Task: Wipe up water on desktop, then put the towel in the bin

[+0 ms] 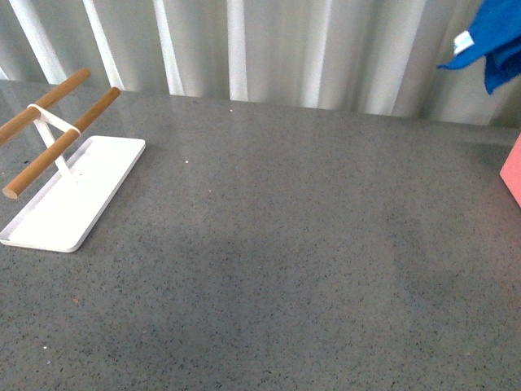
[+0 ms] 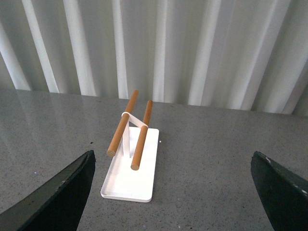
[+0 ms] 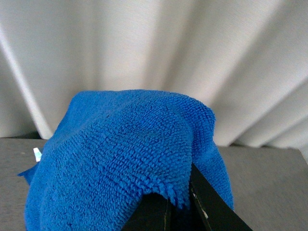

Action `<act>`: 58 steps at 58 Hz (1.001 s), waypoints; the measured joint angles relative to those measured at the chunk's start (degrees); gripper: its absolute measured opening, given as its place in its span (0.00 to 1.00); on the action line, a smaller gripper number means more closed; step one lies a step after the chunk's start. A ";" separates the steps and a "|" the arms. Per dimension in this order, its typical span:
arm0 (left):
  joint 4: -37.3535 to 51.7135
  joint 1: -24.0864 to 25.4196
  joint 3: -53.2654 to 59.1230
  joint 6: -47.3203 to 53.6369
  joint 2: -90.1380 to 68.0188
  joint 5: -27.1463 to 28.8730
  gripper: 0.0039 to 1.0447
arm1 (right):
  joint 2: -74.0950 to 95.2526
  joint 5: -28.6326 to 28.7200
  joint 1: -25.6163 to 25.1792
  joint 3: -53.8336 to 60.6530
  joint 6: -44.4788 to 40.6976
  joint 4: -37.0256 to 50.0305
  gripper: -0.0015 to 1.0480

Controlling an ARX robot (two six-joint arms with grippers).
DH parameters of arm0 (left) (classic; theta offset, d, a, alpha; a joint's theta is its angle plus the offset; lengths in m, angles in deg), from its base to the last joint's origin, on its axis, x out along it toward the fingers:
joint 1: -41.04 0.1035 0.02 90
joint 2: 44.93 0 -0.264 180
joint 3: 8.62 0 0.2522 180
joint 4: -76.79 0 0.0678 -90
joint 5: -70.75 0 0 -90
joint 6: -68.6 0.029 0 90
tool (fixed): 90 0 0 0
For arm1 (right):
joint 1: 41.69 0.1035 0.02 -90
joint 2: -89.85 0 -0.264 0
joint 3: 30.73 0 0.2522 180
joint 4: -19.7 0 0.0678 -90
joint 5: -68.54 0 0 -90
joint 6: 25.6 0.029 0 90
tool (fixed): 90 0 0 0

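Setting: a staged test station of the laboratory type. Indicators follow.

A white pleated curtain (image 1: 326,49) fills the whole background in all three views, forming a plain backdrop. The work surface is one broad dark-grey, speckled, stone-like counter (image 1: 285,269) that runs up to the curtain. The items on it are few and set well apart: a flat white tray (image 1: 98,171) carrying two wooden rods (image 1: 63,141) at the left, and the edge of a salmon-pink bin (image 1: 514,171) at the right. A blue microfibre towel (image 1: 492,41) hangs in the air on the bin side.
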 joint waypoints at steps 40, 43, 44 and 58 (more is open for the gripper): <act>0.00 0.00 0.00 0.00 0.00 -0.02 0.94 | 6.23 2.82 -10.47 6.75 11.63 -13.94 0.03; 0.00 0.00 0.00 0.00 0.00 0.00 0.94 | 6.23 2.38 -10.43 8.31 12.20 -13.94 0.03; 0.00 0.00 0.00 0.00 0.00 0.00 0.94 | 6.36 2.12 -10.45 9.01 12.59 -14.05 0.03; 0.00 0.00 0.00 0.00 0.00 -0.02 0.94 | 9.90 -2.82 -11.41 11.02 16.59 -19.02 0.07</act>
